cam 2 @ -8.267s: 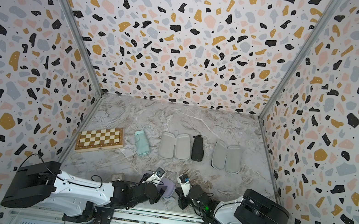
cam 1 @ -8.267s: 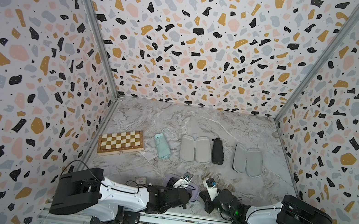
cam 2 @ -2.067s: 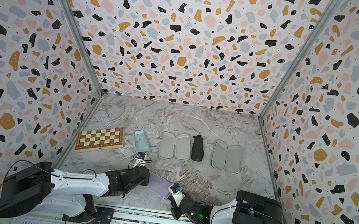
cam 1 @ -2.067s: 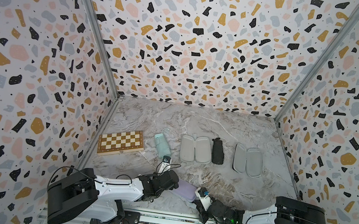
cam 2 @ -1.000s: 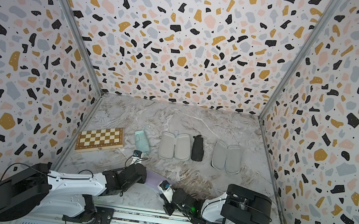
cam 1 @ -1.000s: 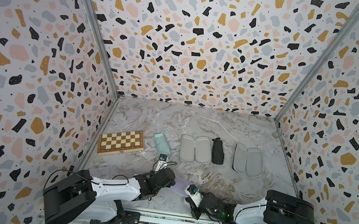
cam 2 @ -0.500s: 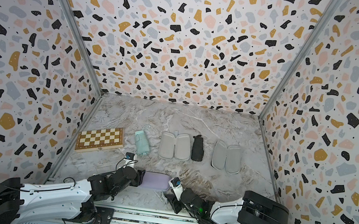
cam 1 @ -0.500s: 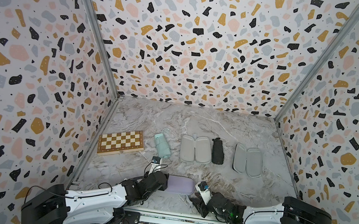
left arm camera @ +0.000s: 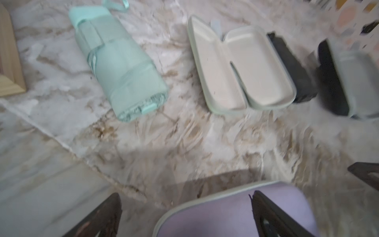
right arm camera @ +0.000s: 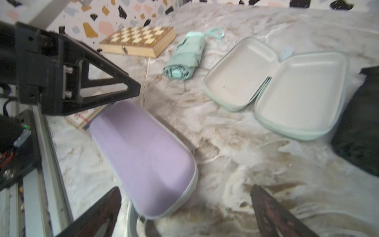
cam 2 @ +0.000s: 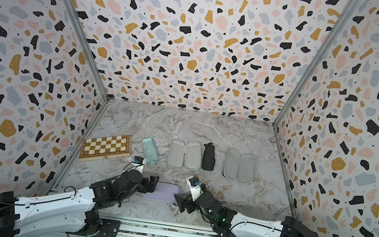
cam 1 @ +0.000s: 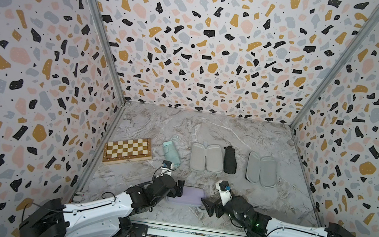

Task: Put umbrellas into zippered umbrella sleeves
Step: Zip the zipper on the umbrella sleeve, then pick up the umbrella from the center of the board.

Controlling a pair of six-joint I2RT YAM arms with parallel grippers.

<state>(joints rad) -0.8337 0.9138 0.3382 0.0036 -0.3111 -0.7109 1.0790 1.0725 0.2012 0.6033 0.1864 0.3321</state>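
Jaws of the left gripper (left arm camera: 184, 196) and right gripper (right arm camera: 184, 188) are spread wide, with nothing clamped. The closed lilac sleeve (cam 1: 188, 195) is seen flat between them at lower centre of both top views. The mint umbrella (cam 1: 173, 150) and black umbrella (cam 1: 230, 160) are seen mid-frame above it.

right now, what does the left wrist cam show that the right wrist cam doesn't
Only the left wrist view: the black sleeve, lying open beside the black umbrella.

Only the right wrist view: the chessboard with its checkered top, and the rail at the robot's base. The left wrist view catches just a bare wooden corner of the board.

Both: the mint umbrella, the mint sleeve lying open, the black umbrella, and the closed lilac sleeve.
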